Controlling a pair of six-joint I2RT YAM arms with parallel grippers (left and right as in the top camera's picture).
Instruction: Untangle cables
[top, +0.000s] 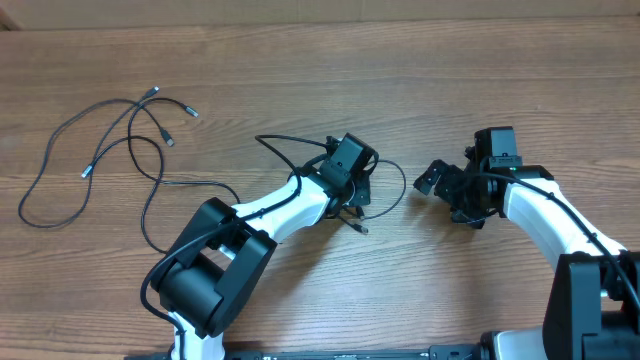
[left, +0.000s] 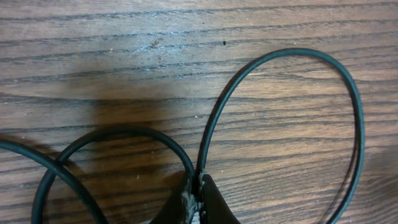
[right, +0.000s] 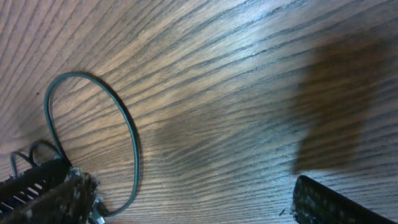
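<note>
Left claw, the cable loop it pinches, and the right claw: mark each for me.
left claw (left: 198, 198), left wrist view, midway between its shut fingertips.
cable loop (left: 298, 51), left wrist view, top of the arc.
right claw (right: 186, 193), right wrist view, gap midway between its open fingertips.

**One high view, two close ones**

The overhead camera looks straight down from high above the bench (top: 330, 60), with the cable loop (top: 404, 180) near mid-frame. Both wrist cameras face down close over the bench, either side of that loop, which all three views share.
</note>
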